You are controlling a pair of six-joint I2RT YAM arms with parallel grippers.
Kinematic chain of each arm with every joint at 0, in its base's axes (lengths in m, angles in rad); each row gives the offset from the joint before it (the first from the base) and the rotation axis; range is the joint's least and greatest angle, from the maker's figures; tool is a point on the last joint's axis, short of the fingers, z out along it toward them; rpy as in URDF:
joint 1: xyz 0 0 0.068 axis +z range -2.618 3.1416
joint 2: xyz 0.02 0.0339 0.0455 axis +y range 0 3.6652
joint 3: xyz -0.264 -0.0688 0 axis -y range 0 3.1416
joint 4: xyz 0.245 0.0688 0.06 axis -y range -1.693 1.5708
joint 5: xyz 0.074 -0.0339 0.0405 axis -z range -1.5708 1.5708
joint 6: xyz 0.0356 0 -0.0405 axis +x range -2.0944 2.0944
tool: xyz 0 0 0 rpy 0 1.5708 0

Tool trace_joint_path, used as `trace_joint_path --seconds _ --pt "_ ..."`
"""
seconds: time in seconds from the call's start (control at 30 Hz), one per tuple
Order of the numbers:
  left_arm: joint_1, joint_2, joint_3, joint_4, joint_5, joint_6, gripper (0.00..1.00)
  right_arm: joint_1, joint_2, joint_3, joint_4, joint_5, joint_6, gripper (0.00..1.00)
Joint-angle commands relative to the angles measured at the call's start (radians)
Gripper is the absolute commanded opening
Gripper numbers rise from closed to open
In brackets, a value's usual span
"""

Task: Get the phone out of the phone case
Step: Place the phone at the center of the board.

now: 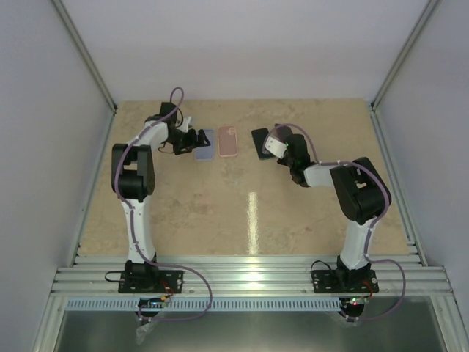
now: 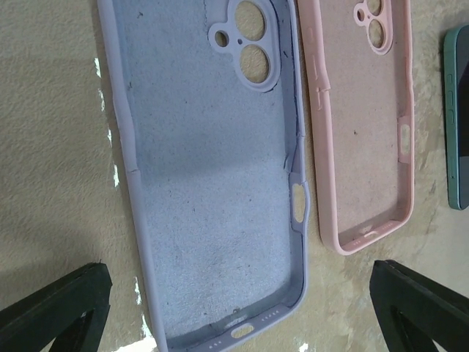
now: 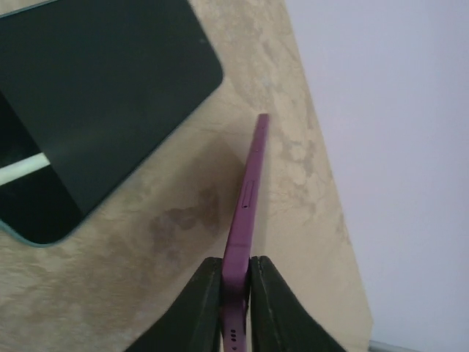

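Pinching purple phone point(image 3: 248, 198): right gripper point(image 3: 236, 270) | view: right wrist, unclear from top

No legible txt/nos. on lilac case point(image 2: 212, 220), pink case point(image 2: 359, 132), purple phone point(image 3: 245, 213)

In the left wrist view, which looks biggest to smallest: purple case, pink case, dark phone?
Largest: purple case, also nearest the camera. Then pink case. Last, dark phone, mostly cut off by the frame, so unsure.
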Motion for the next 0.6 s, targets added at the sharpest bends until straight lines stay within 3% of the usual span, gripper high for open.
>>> trace_joint_path --seconds 0.0,0.07,0.23,0.37,0.57 --pt "0.0 -0.034 -0.01 -0.008 0.02 -0.001 1.0 0.024 0.065 -0.016 -0.032 0.035 0.026 0.17" --pt "0.001 -0.033 -0.006 -0.008 0.021 -0.003 1.0 0.03 0.069 -0.026 -0.03 0.033 0.033 0.24" --pt "0.001 -0.03 -0.004 -0.005 0.022 -0.009 0.99 0.042 0.079 -0.037 -0.032 0.029 0.039 0.29" --pt "0.001 -0.035 -0.005 -0.005 0.019 -0.008 0.99 0.043 0.08 -0.034 -0.052 0.025 0.053 0.4" --pt "0.003 -0.062 0.006 -0.031 0.006 0.01 1.0 0.048 -0.002 -0.018 -0.172 -0.014 0.11 0.69"
